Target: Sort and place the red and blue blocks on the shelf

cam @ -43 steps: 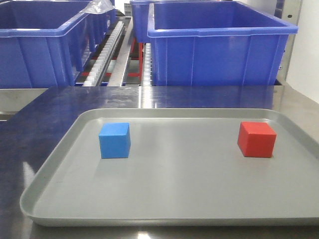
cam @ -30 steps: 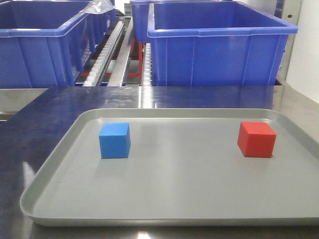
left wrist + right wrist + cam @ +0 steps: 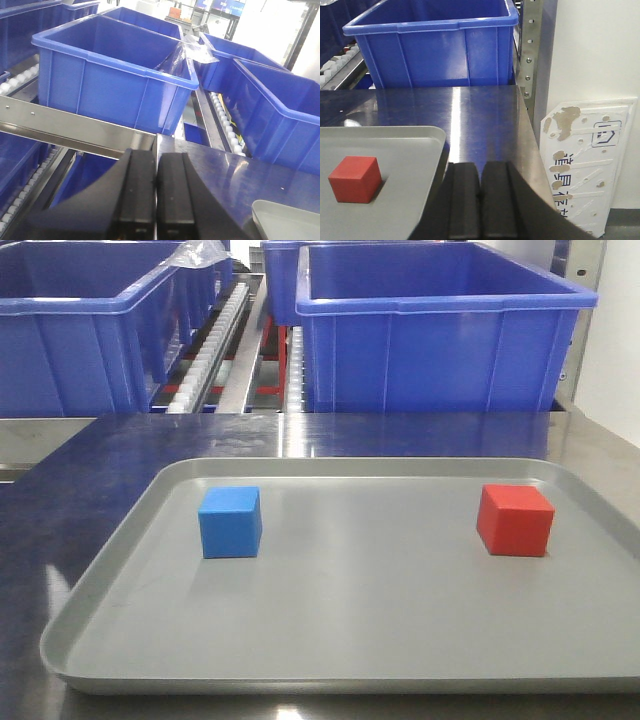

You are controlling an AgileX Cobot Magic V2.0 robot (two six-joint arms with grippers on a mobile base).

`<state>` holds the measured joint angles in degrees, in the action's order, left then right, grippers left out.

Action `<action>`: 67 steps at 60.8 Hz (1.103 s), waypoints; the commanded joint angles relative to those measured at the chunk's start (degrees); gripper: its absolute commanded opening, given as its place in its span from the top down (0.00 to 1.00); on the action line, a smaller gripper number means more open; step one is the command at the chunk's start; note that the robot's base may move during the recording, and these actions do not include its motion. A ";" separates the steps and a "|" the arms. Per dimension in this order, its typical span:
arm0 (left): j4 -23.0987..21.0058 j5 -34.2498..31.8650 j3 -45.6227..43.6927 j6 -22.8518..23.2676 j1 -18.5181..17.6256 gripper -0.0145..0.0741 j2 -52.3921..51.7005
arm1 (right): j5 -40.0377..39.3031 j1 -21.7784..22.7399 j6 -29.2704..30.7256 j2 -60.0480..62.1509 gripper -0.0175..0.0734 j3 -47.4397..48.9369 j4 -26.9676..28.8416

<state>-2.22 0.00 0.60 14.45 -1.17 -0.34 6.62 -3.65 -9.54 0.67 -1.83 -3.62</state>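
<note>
Two cubes, both unsorted, both lying on the grey tray [image 3: 350,640].

Item 1: blue block [image 3: 230,522]. Sits flat at 9 o'clock of the tray in the front view, clear of the rim.

Item 2: red block [image 3: 515,520]. Sits flat at 3 o'clock of the tray, well apart from the blue one. From the right wrist it shows at 8 o'clock.

Item 3: shelf [image 3: 215,340]. At 12 o'clock beyond the tray, its white rollers run between two large blue bins [image 3: 440,340]. The front crossbar [image 3: 60,127] crosses the left wrist view at 9 o'clock.

Item 4: left gripper [image 3: 156,155]. Fingers pressed together, nothing between them, aimed at the shelf and not at the tray.

Item 5: right gripper [image 3: 480,170]. Fingers likewise together and empty, just beside the tray's near right corner, above the steel table top [image 3: 470,115].

Hazards, as judged:
- Descending with the fingers together would push a cube away instead of straddling it.
- A smooth tray floor likely lets a nudged cube slide or turn.
- The right arm could catch the tray rim on its way toward 9 o'clock.
- The bins crowd the rollers, so a cube set there may roll or drop between tracks.
</note>
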 commanded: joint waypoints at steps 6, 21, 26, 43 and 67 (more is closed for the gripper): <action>-0.06 -4.69 1.27 -0.11 -0.22 0.67 -0.79 | -4.66 0.09 0.06 1.08 0.74 1.40 -0.40; -0.06 -4.69 1.27 -0.11 -0.22 0.67 -0.79 | -4.66 0.09 0.06 1.08 0.74 1.40 -0.40; -0.06 -4.69 1.27 -0.11 -0.22 0.67 -0.79 | -4.66 0.09 0.06 1.08 0.74 1.40 -0.40; -0.06 -4.69 1.27 -0.11 -0.22 0.67 -0.79 | -6.27 0.09 0.06 1.08 0.74 1.40 -0.40; -0.06 -4.69 1.27 -0.11 -0.22 0.67 -0.79 | -9.28 0.09 0.06 1.08 0.74 1.40 -0.32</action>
<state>-2.22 0.00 0.60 14.45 -1.17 -0.34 2.92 -3.65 -9.54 0.67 -1.83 -3.62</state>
